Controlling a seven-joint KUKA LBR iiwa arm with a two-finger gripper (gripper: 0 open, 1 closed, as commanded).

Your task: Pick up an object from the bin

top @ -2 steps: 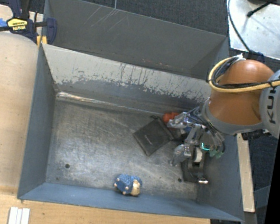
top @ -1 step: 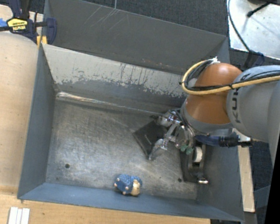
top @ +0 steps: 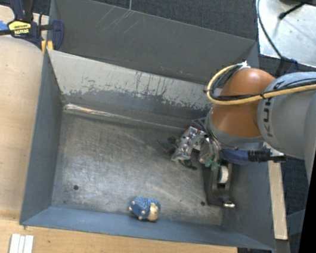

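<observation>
One small, rounded blue thing with a pale tan end (top: 144, 209) lies on the floor of the grey metal bin (top: 41, 151), at about 6 o'clock on that floor. It is just beside the foot of the near wall, and whether it touches the wall cannot be told. It lies on its side, the blue part toward 9 o'clock and the tan end toward 3 o'clock. The scuffed grey floor around it is bare, with a tiny dark speck (top: 76, 187) well apart from it toward 9 o'clock. From the blue thing, the gripper (top: 197, 153) is well apart, toward 1 o'clock. It hangs low over the floor's 2 o'clock corner, near the seam where the floor meets the far and right walls. It shows as a cluster of bright metal parts with a black part reaching down toward 5 o'clock, and whether it is spread or pressed together cannot be told. No item can be made out in it. Above the gripper, a rounded orange cover (top: 240, 104) caps the wrist, with a yellow cable (top: 215, 81) looped round its 10 o'clock side. The thick grey arm (top: 290, 113) reaches in over the bin's right wall from 3 o'clock. The sloping far wall, toward 12 o'clock, has worn, streaked paint along its lower part.
</observation>
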